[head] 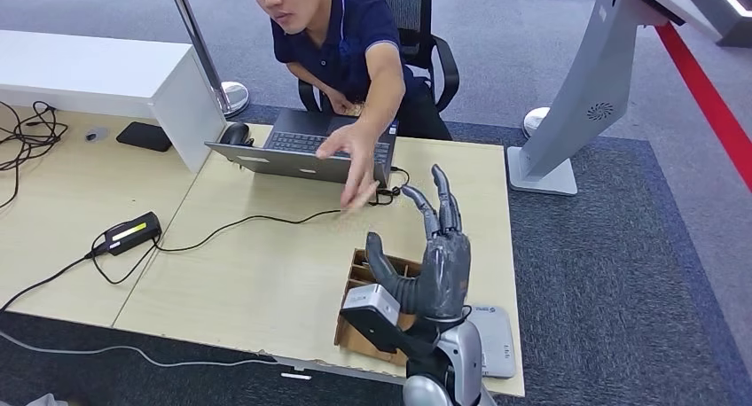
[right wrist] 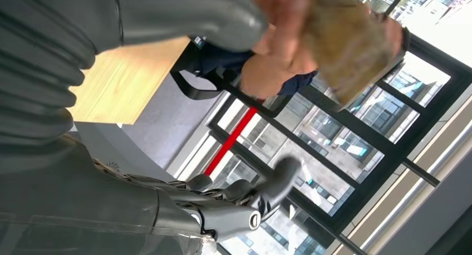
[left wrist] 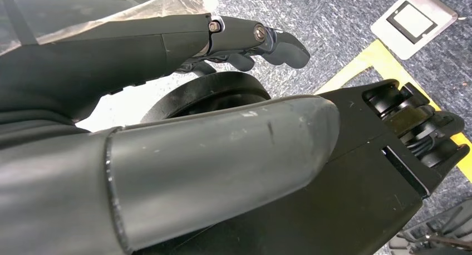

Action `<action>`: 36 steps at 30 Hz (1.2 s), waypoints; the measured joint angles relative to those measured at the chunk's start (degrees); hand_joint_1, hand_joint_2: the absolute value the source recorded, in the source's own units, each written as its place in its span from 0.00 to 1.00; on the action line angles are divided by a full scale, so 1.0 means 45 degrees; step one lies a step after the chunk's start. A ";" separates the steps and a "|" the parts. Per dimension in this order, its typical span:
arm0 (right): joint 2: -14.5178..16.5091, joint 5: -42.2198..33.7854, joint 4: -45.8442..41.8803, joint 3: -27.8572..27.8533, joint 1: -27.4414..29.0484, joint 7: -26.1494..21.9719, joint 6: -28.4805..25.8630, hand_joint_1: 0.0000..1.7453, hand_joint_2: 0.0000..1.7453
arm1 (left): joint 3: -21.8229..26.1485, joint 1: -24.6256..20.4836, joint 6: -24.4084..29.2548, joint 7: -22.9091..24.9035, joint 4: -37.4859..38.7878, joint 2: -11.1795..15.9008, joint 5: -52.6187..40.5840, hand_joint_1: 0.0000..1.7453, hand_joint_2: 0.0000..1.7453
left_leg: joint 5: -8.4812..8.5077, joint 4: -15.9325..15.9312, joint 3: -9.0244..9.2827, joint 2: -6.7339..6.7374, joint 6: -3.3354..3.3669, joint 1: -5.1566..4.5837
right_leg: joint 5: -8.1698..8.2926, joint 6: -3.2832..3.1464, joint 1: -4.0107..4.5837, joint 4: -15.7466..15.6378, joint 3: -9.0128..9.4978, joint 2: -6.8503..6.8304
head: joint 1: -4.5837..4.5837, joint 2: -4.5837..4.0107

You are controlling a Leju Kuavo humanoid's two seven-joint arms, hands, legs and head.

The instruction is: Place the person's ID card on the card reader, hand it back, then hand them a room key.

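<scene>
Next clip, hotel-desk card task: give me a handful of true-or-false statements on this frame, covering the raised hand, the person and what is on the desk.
1. The right hand is raised with fingers spread and holds nothing. True.
2. The person's hand reaches out over the desk toward the robot. True.
3. The laptop is closed flat. False: it is open in front of the person.
4. A cardboard box with dividers sits at the desk's near edge beside the right hand. True.
5. The person is standing beside the desk. False: the person sits in a chair behind it.
6. The grey card reader lies at the desk's far edge by the laptop. False: it lies at the near edge, by the box.
</scene>
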 joint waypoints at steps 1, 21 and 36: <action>-0.0016 -0.0015 0.0000 0.0043 -0.0007 0.0043 0.0000 0.00 0.75 | 0.0000 0.0000 0.0000 0.0000 0.0000 0.0000 0.0000 0.00 0.00 | 0.0000 0.0000 0.0000 0.0000 0.0000 0.0000 | 0.0000 0.0000 0.0000 0.0000 0.0000 0.0000 | -0.0001 0.0000; -0.2340 -0.1241 0.0007 0.2621 -0.0308 0.4123 0.0000 0.00 1.00 | -0.0005 -0.0006 -0.0259 0.0000 0.0000 0.0024 -0.0006 0.00 0.00 | -0.0001 0.0002 0.0001 0.0000 0.0001 -0.0002 | 0.0000 0.0000 -0.0002 -0.0002 -0.0002 -0.0001 | -0.0001 0.0000; -0.3638 -0.1051 -0.0441 0.3140 0.0084 0.4507 -0.0004 0.00 1.00 | -0.0001 0.0004 -0.0251 0.0000 -0.0073 0.0058 -0.0008 0.00 0.00 | -0.0001 0.0001 0.0001 0.0000 0.0000 -0.0001 | 0.0000 0.0000 -0.0001 -0.0001 -0.0002 0.0000 | -0.0001 0.0000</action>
